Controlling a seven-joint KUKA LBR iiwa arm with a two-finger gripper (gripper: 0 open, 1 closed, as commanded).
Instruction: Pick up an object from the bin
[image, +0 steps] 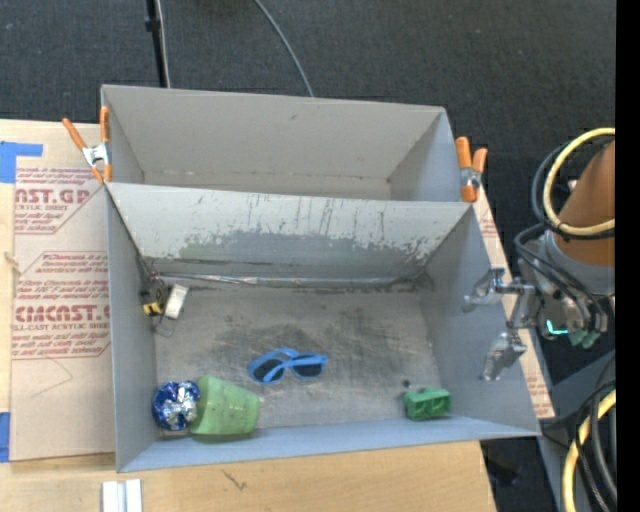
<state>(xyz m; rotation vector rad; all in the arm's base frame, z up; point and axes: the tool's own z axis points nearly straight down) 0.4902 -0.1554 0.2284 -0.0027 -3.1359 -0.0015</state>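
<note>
My gripper (491, 328) hangs over the bin's right wall, open, with nothing between its fingers. Nearest to it, a small green block (427, 403) lies in the bin's front right corner, below and left of the fingertips. A pair of blue sunglasses (287, 365) rests on the floor near the middle of the bin, well to the left of the gripper.
A light green cup (226, 409) lies on its side in the front left corner, touching a shiny blue ball (176, 405). A small white and yellow piece (166, 301) sits against the left wall. The arm comes in from the right.
</note>
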